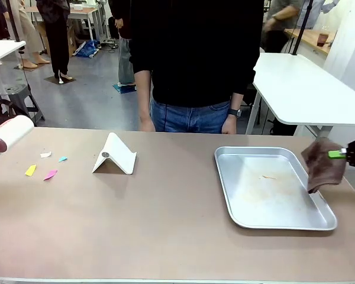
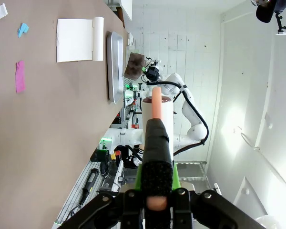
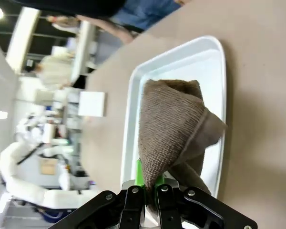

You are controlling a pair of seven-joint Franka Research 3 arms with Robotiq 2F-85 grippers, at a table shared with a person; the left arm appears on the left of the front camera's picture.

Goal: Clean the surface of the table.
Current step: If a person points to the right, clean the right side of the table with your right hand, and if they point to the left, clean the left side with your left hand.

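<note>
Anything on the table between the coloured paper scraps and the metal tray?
Only a white folded stand, upright on the table, nearer the scraps than the tray. Otherwise bare tabletop, as the front view shows.

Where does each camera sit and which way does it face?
Front: fixed on the robot's side, faces across the table at the standing person; right gripper at picture right holds the brown cloth.
Left wrist: rolled sideways, looks along the table toward the tray; left gripper shut on the lint roller.
Right wrist: looks across the tray toward the white stand; its gripper clamps the cloth.
Shared: front and left wrist both show white stand, paper scraps.
</note>
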